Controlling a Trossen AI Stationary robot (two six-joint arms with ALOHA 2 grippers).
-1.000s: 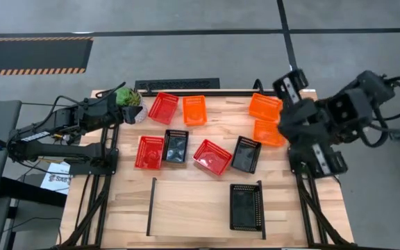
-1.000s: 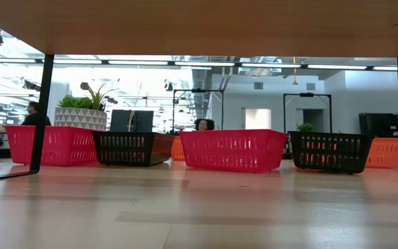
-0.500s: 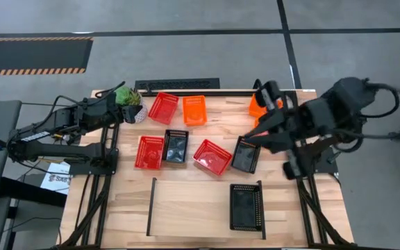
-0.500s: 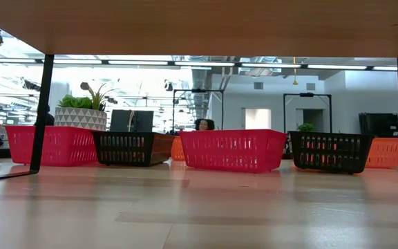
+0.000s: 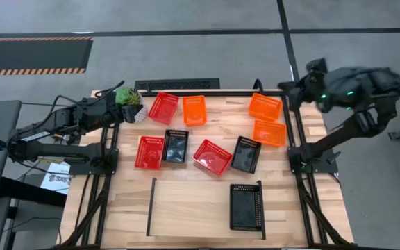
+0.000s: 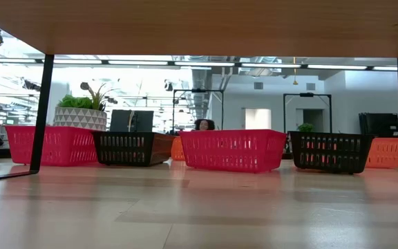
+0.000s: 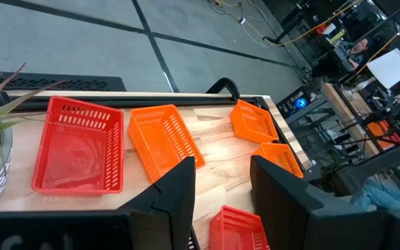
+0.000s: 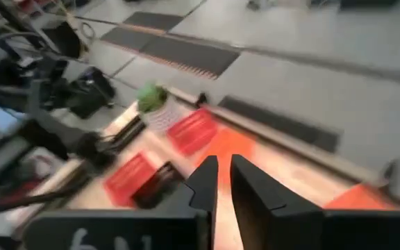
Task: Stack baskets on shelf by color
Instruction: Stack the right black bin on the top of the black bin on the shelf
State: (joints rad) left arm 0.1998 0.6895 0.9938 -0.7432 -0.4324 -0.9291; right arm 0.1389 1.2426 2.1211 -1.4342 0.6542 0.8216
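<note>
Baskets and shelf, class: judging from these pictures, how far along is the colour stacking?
Done: one black basket lies on the shelf. In hand: nothing; the right gripper is raised empty by the table's far right corner, and the left gripper waits near the plant. Left: two black, three red and three orange baskets lie loose on the table.

Dark jointed arms (image 5: 54, 128), black cables, perhaps green light.
</note>
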